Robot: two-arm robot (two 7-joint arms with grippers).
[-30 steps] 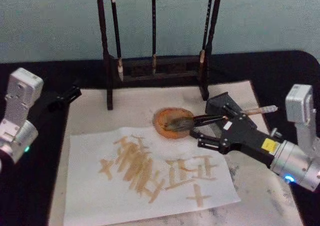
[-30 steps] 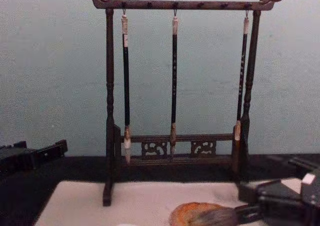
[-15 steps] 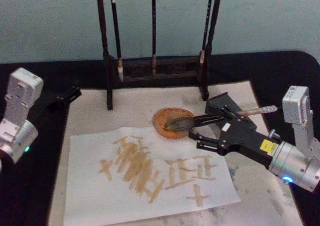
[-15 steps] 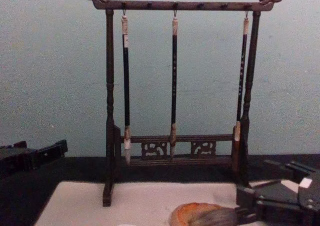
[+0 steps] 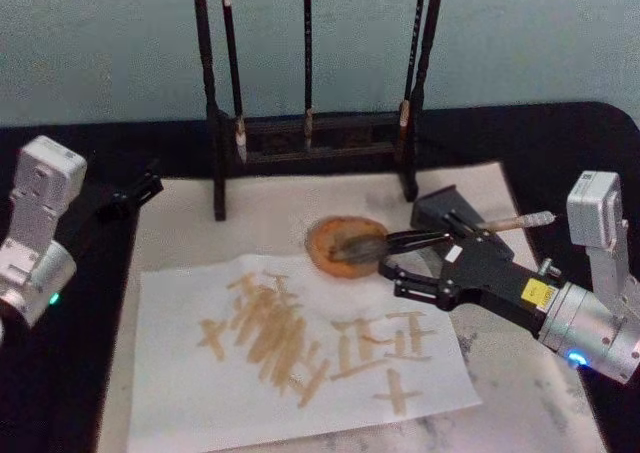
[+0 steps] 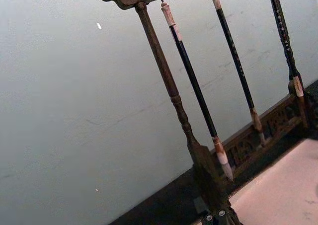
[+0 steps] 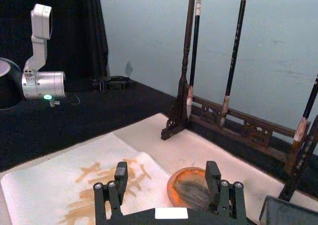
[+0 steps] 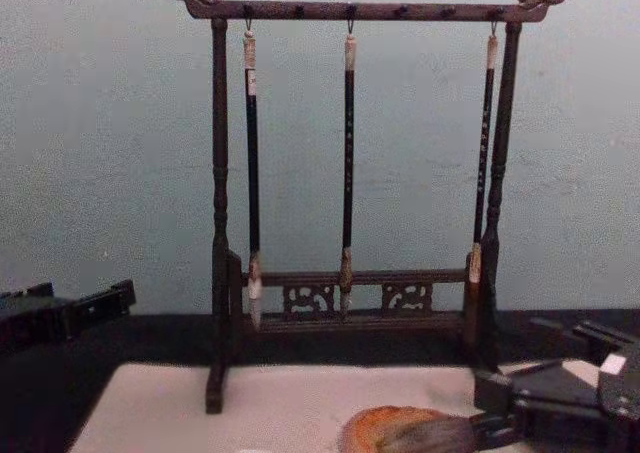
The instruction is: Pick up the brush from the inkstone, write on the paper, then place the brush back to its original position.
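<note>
Bristles of the large calligraphy brush (image 5: 362, 246), grey-brown and bushy, lie on the round orange-brown inkstone (image 5: 335, 235), which sits on the pale felt mat (image 5: 270, 208) just far of the white sheet of paper (image 5: 300, 353) covered in tan strokes. We see the brush's pale wooden handle running right, over a dark block (image 5: 447, 213), its end sticking out past it. Our right gripper (image 5: 390, 253) sits low at the right of the inkstone with its black fingers spread wide; we see the bristle head beside one finger in the right wrist view (image 7: 195, 195), and the fingers grip nothing. Whether that finger touches the brush we cannot tell. Our left gripper (image 5: 140, 189) is parked at the far left, over the black tabletop (image 5: 560, 143); its fingers are spread wide. Behind the mat stands a dark wooden brush rack (image 8: 350, 313) with three thin dark brushes (image 8: 348, 163) hanging from its top bar.
</note>
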